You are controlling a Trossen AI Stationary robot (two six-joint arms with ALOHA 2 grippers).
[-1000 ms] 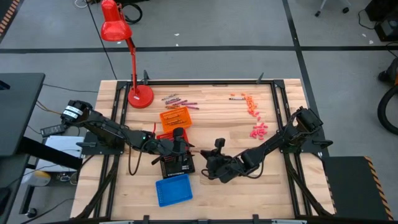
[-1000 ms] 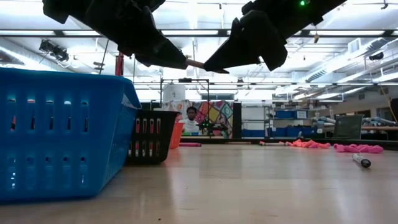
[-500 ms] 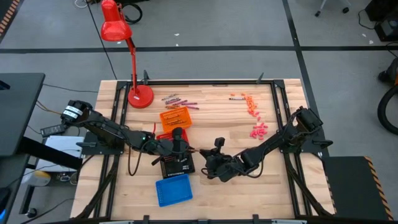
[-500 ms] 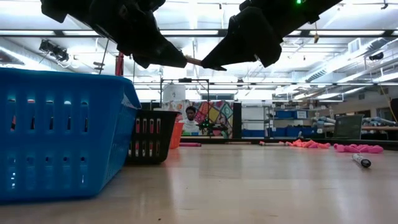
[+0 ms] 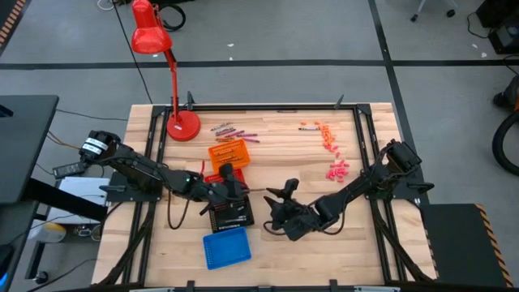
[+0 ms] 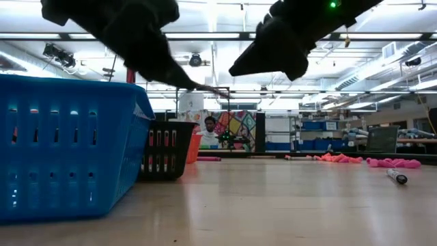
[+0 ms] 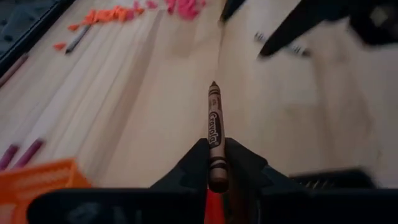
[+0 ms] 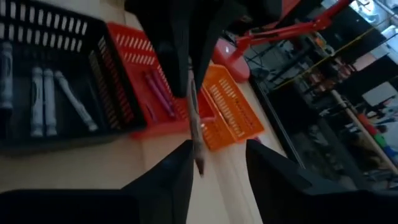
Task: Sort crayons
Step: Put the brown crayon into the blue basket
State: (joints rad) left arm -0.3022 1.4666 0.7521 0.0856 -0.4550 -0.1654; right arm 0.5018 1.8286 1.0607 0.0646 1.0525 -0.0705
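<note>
honestly the left gripper (image 7: pixel 214 165) was clamped on a brown crayon (image 7: pixel 214 127) above the red tray (image 5: pixel 216 176); right gripper (image 8: pixel 217 168) apart nearby. pinched only at its end, it could've slipped onto the surface (image 5: pixel 284 154).

Only one legible marking: dark "Crayola" lettering running lengthwise along the paper wrapper of the slim maroon-brown wax crayon (image 7: pixel 214 134), read in the left wrist view. Set inside a darker oval band on the wrapper, between dark stripes nearer each end of the stick. Crayon itself pinched at its lower end by the left end effector (image 7: pixel 216 163), tip pointing out over the pale wooden bench (image 7: pixel 137 112). Faint white patch on the black tray (image 5: pixel 231 212) in the high view, too small to read. Colourful mural or poster (image 6: pixel 235 130) far behind the bench in the low view, no readable words on it.
</note>
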